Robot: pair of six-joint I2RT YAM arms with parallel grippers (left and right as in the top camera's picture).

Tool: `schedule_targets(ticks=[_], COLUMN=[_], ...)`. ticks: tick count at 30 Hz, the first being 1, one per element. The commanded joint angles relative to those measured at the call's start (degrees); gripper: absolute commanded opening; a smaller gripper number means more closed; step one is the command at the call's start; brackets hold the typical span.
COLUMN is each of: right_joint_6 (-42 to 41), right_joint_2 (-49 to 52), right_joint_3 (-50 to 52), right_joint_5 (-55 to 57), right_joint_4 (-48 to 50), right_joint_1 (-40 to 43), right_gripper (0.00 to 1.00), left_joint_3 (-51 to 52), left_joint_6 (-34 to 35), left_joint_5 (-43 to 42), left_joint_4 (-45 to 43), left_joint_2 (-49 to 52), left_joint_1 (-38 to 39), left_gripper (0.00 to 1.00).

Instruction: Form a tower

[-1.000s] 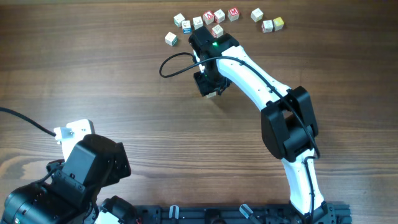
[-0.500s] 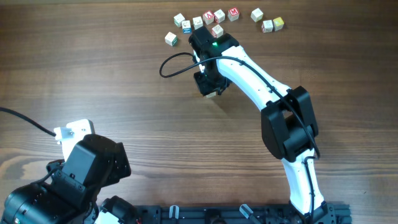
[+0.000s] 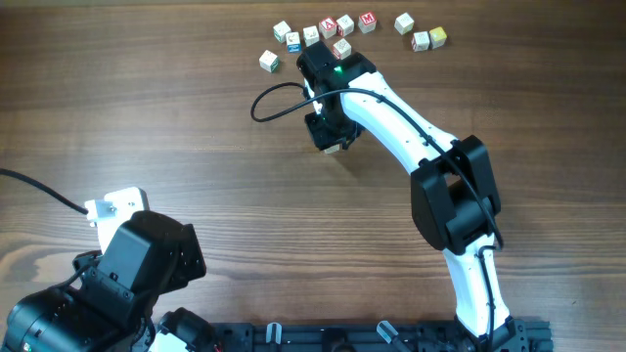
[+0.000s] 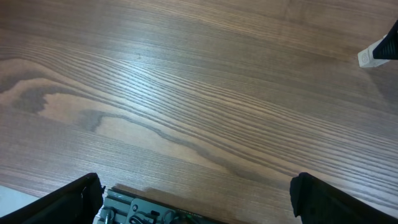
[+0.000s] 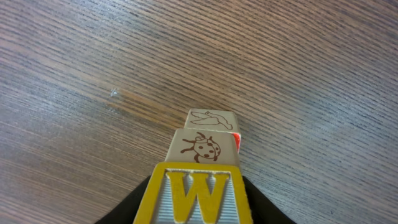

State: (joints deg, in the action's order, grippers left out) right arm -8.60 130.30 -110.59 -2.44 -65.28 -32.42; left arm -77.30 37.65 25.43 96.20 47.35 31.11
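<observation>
On the worktop, near the loose cubes at its far edge, stands the tower — three cubes high — its yellow W cube on top between the right end effector's parted fingers; left end effector spread wide over bare wood.

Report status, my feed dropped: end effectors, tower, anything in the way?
Left end effector open, over table. Right end effector partly open around yellow W block atop tower. Loose blocks sit apart beyond the arm, nothing blocking.
</observation>
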Motion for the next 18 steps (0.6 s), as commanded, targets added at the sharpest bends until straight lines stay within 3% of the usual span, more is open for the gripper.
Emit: schedule_targets(ticks=[1,5,18], right_joint_6=[0.52,0.5,-0.28], right_joint_2=[0.74,0.76,3.87], right_joint_3=[0.48,0.48,0.48], right_joint_5=[1.18,1.84,2.43], right_joint_4=[0.17,1.14,2.67], right_joint_1=[0.26,0.26,0.63], right_gripper=[0.51,0.64,0.64], left_joint_3=[0.04,0.07,0.04], left_joint_6=[0.55,0.55,0.55], left_joint_5=[0.09,0.09,0.09], left_joint_4=[-0.13,-0.13,-0.13], left_joint_2=[-0.04,-0.04,-0.04], left_joint_1=[-0.26,-0.26,-0.26], left_gripper=[1.0,1.0,1.0])
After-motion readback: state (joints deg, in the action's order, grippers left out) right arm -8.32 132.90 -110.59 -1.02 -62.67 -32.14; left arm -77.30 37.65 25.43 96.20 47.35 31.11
